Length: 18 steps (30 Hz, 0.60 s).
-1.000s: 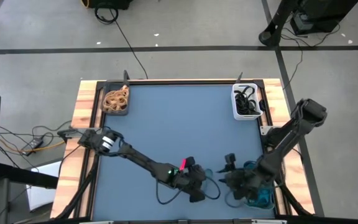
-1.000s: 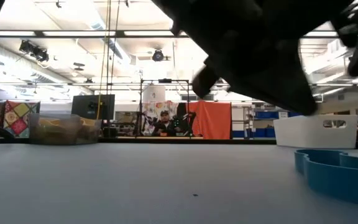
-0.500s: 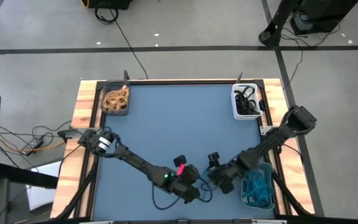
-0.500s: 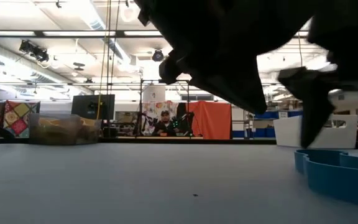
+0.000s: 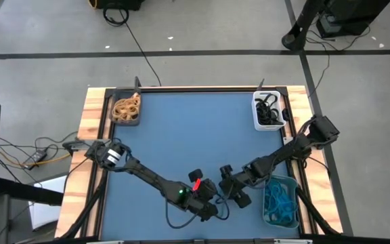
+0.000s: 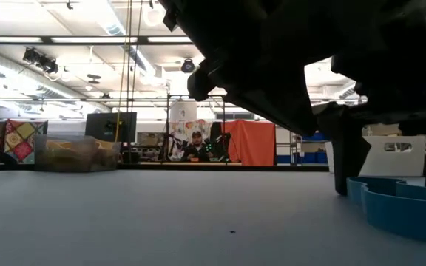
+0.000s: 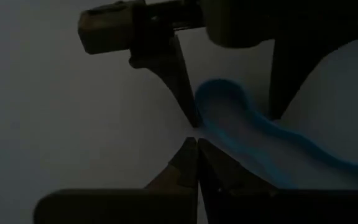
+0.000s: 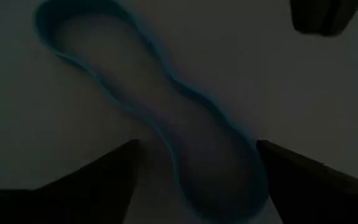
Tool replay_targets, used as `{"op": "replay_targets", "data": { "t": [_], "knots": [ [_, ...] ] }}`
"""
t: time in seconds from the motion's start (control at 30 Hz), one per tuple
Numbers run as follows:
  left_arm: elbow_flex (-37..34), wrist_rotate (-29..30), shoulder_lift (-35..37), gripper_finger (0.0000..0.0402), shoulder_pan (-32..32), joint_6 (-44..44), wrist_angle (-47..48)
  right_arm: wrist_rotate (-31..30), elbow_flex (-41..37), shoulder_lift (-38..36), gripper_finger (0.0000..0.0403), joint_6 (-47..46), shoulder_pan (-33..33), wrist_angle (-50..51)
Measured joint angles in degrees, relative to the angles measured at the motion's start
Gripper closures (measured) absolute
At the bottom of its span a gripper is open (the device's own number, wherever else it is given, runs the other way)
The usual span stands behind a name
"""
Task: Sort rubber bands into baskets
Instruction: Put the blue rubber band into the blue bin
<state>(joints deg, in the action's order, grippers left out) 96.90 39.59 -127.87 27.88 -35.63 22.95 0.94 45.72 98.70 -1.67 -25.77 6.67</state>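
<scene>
Right gripper (image 8: 194, 180) spread wide over blue rubber band (image 8: 148, 106) (limp, light, likely springy); best pinched at the narrow waist.

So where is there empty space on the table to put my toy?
The blue mat is bare between the rubber band baskets. It is crowded at the near edge, where the left gripper and right gripper meet beside the teal basket.
</scene>
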Motion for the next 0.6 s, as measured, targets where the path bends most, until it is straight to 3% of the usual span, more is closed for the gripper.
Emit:
{"op": "replay_targets", "data": {
  "t": [0.1, 0.2, 0.27, 0.43, 0.47, 0.6],
  "knots": [
    [0.00, 0.00, 0.00, 0.0389, 0.09, -0.39, 0.08, -1.05, 0.19, 2.09, 0.0095, 0.92, -0.19, -1.09],
    [0.00, 0.00, 0.00, 0.0389, 0.22, -1.02, 1.14, -1.53, 0.26, 2.83, 0.0144, 1.64, -0.58, -1.74],
    [0.00, 0.02, 0.00, 0.0389, 0.30, -2.16, 2.39, -1.73, 0.19, 2.52, 0.0194, 1.61, -0.95, -1.94],
    [0.02, 0.12, 0.00, 0.0389, 0.28, -3.17, 2.93, -1.97, -0.14, -0.41, 0.0365, 1.46, -1.53, -0.33],
    [0.02, 0.38, 0.00, 0.0389, 0.28, -4.29, 3.34, -2.10, -0.25, -1.12, 0.0381, 1.47, -1.58, 0.34],
    [0.07, 1.92, 0.04, 0.0389, 0.31, -9.75, 7.02, -7.18, -0.24, -4.92, 0.0381, -4.40, -2.72, 3.07]
  ]
}}
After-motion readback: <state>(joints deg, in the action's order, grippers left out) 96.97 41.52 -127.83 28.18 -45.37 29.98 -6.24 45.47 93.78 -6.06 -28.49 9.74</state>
